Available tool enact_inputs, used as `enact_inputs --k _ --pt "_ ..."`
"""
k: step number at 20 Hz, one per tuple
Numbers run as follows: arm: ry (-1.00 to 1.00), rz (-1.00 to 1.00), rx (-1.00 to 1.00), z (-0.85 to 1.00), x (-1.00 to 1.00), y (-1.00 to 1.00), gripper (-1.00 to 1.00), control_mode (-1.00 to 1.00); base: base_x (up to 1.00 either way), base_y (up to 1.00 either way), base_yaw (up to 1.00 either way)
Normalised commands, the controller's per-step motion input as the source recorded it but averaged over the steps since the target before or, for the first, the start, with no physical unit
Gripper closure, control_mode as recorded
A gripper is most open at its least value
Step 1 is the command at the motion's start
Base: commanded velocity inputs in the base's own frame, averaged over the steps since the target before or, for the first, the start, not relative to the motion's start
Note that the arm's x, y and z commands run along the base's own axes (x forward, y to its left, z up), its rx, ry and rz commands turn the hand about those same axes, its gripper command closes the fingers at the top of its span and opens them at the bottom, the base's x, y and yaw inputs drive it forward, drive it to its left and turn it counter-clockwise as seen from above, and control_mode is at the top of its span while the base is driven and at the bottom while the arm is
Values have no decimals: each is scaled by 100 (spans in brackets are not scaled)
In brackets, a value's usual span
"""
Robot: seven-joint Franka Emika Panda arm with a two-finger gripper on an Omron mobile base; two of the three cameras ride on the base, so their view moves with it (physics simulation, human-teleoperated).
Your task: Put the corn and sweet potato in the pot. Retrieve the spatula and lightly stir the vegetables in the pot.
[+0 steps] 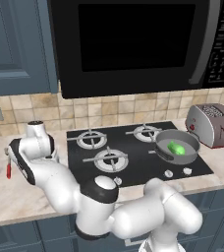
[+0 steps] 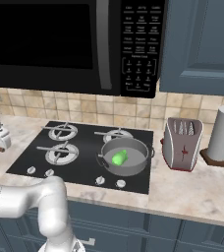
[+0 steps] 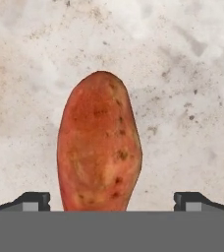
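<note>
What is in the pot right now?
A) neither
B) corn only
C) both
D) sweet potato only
B: the pot holds just the green corn, while the sweet potato lies on the counter between the open gripper's fingertips.

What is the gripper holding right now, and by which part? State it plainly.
Nothing is held. The gripper is open, fingertips wide apart, either side of the orange-brown oval sweet potato.

I'm in a home kitchen: black gas cooktop (image 1: 133, 150) set in a marble counter (image 2: 202, 189), microwave (image 1: 133, 44) overhead, tiled backsplash (image 1: 109, 109), blue cabinets (image 2: 202, 44), toaster (image 2: 182, 143), paper towel roll (image 2: 223, 132).
</note>
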Motion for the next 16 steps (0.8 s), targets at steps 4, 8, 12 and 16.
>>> enact_inputs --k 4,8,12,16 --pt "8 0 -1 -11 0 10 -100 -100 0 0 0" --pt "4 0 0 -14 0 3 -100 -100 0 0 0" --pt "0 0 0 -17 0 1 -100 -100 0 0 0" --pt "0 0 0 -2 0 0 -100 -100 0 0 0"
